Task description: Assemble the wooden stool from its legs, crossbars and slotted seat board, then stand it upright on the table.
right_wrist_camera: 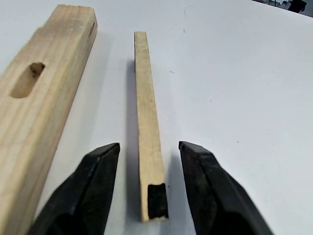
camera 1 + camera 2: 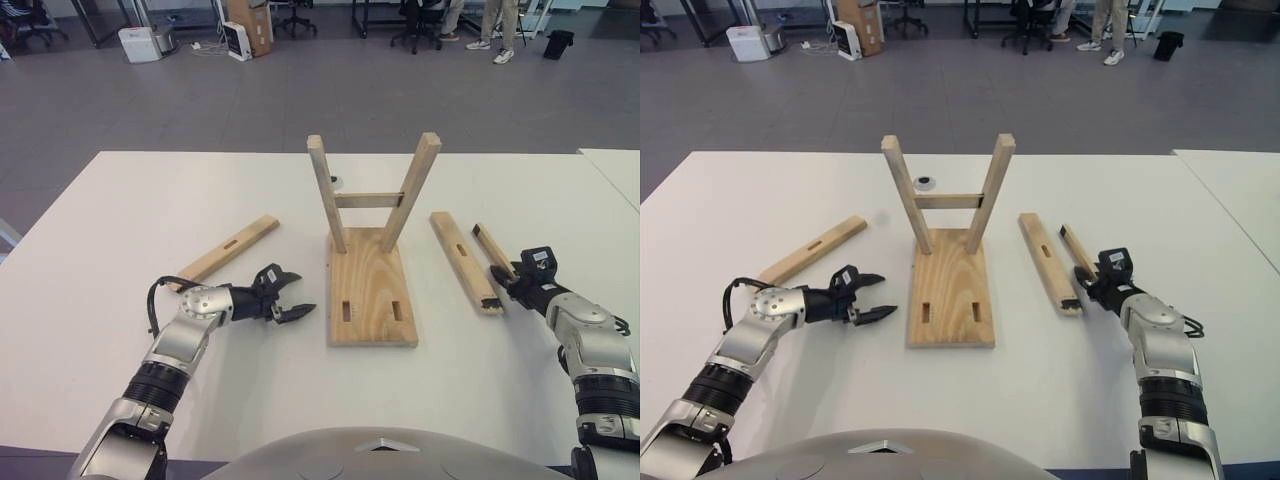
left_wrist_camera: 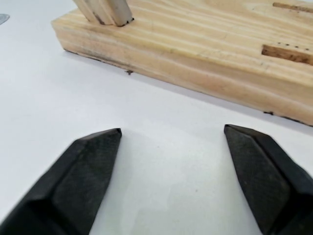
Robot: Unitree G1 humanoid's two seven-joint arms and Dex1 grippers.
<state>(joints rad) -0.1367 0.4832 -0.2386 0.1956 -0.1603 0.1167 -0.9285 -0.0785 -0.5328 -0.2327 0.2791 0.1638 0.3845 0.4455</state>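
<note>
I see two fitted legs (image 2: 327, 195) in the seat board (image 2: 372, 300), two loose legs (image 2: 225, 251) waiting; left gripper (image 3: 172, 130) released, right gripper (image 1: 149, 147) closing astride the loose crossbar (image 1: 146, 98).

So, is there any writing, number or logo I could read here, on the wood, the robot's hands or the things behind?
No text here can be read.
On the pale wooden seat board: bare wood, no print.
On the small white tag atop the right gripper: marks too small to read.
On the brown cardboard box on the floor behind: too far off to read.
</note>
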